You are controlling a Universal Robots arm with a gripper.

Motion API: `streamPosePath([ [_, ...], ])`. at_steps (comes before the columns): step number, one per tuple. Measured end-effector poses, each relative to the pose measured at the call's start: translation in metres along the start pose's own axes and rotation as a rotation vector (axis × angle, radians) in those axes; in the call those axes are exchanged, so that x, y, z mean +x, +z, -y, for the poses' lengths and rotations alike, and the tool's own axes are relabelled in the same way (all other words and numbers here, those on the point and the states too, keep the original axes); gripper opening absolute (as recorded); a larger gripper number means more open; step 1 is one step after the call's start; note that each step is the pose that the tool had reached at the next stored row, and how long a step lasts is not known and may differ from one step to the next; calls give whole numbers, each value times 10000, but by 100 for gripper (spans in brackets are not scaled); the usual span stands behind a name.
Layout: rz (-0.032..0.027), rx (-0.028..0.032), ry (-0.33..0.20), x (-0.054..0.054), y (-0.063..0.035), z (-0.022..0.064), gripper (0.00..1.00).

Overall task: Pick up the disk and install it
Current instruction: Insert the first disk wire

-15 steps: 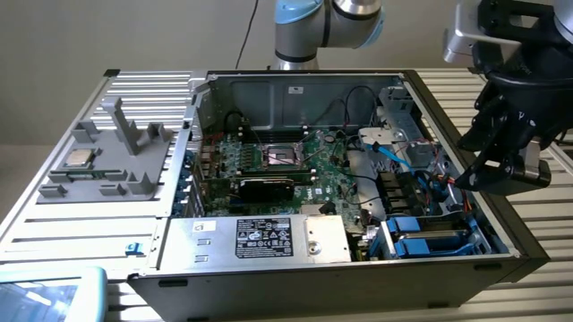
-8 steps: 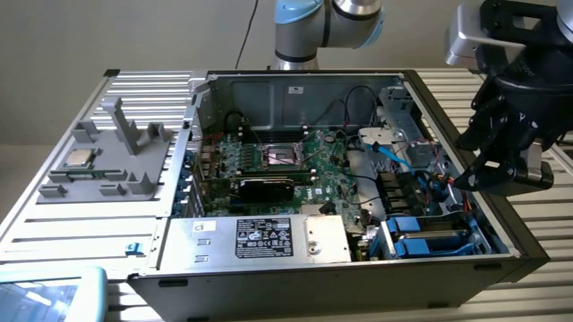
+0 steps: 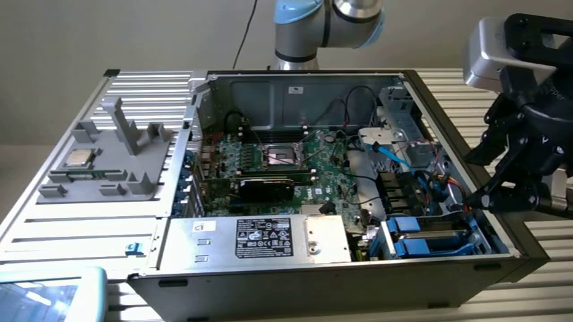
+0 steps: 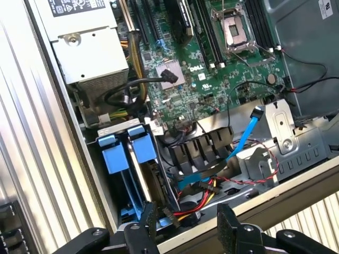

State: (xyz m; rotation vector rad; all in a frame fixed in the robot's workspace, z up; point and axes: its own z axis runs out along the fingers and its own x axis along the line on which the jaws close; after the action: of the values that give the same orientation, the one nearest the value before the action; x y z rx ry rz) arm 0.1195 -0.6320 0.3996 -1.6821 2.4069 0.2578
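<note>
Outside the PC case (image 3: 296,276), on the exterior view's left: grey tray (image 3: 134,144) w/ a CPU chip (image 3: 79,159) in it. Inside the case, front: power supply box (image 3: 268,236). Mid-case: motherboard (image 3: 296,161). Case's front corner on the exterior view's right: drive bay (image 3: 490,235), blue-framed disk (image 3: 428,243) sitting in it. Gripper (image 4: 186,226) hovers over that case edge, claw spread, empty. My read: install done or pick not begun, can't tell which. Any grab needs the fingers lined up on the carrier.

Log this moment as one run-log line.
gripper: open, empty | position: above PC case wall, near drive bay | blue disk carriers: standing in bay, untouched | power supply: in case
</note>
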Motion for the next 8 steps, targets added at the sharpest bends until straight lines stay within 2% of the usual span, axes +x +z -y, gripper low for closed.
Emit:
streamPosePath([
  [2,45,-37,-69,12,-3,6,58],
  [4,51,-130,-390,12,-3,7,58],
  [8,30,-317,-1088,13,0,6,58],
])
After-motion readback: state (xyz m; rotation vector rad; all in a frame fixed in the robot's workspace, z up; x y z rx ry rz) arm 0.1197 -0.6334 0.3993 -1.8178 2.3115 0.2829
